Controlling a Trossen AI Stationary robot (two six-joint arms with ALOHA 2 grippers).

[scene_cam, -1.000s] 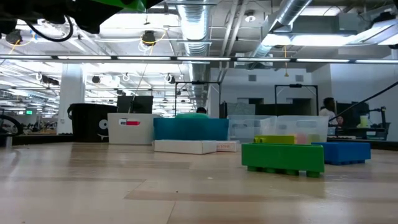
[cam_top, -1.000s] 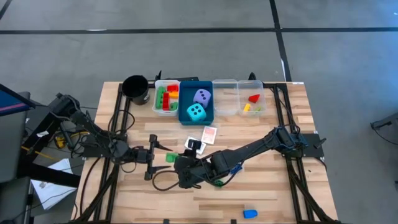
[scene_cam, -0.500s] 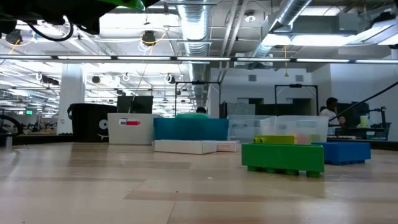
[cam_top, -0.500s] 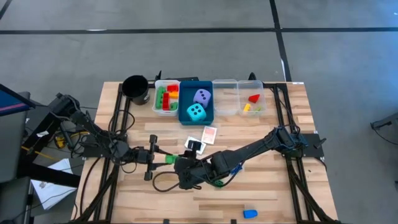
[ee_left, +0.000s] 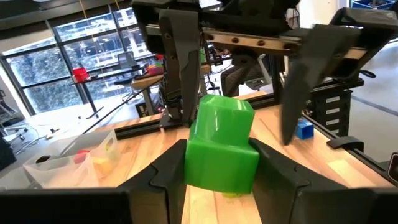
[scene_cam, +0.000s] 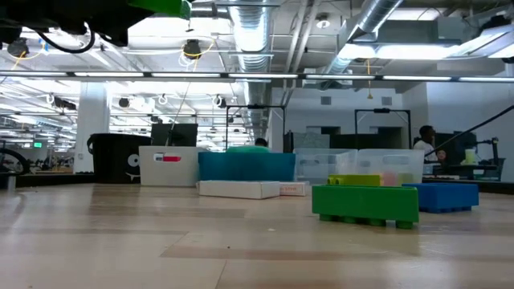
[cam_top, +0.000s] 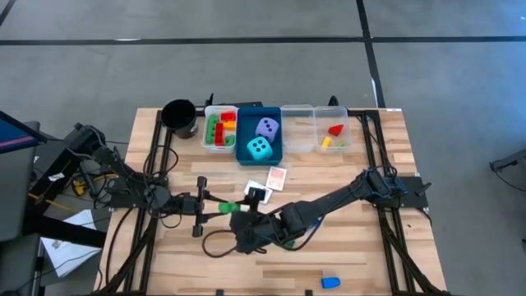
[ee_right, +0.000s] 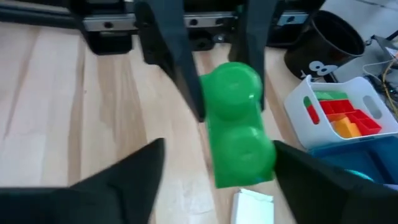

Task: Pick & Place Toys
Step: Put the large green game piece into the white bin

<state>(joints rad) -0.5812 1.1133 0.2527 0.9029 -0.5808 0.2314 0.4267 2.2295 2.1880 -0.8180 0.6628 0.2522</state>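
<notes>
Right now the two arms meet over the middle of the bench (cam_top: 164, 247), and a green brick (ee_left: 222, 144) hangs between them, lifted clear of the wood. The left gripper (cam_top: 215, 207) reaches in from the bench's left edge with its fingers (ee_left: 166, 174) pressed against the brick's two sides, so it is clamped on the brick. The right gripper (cam_top: 240, 224) comes in from the right edge, directly facing it; its fingers (ee_right: 140, 168) stand spread well apart on either side of the brick without touching it, jaws wide. Along the far edge sits a row of containers: a black cup (cam_top: 179, 117) nearest the far left corner, then a white tray (cam_top: 205, 131) stacked with red, green and orange bricks, then a blue tray (cam_top: 278, 148) holding the lavender die (cam_top: 266, 127) and the cyan die (cam_top: 259, 148) side by side, then two clear trays (cam_top: 297, 130), the one nearer the right edge with a red piece and something yellow in it, though I can't make those out well from above. Two card packs lie just in front of the blue tray toward the bench's middle, one with a reddish face (cam_top: 278, 177) and one white (cam_top: 257, 192), close beside each other. Another green brick (scene_cam: 365, 204) rests flat on the bench under the right arm, and a blue brick (cam_top: 330, 282) lies alone near the front edge, well apart from everything else.
</notes>
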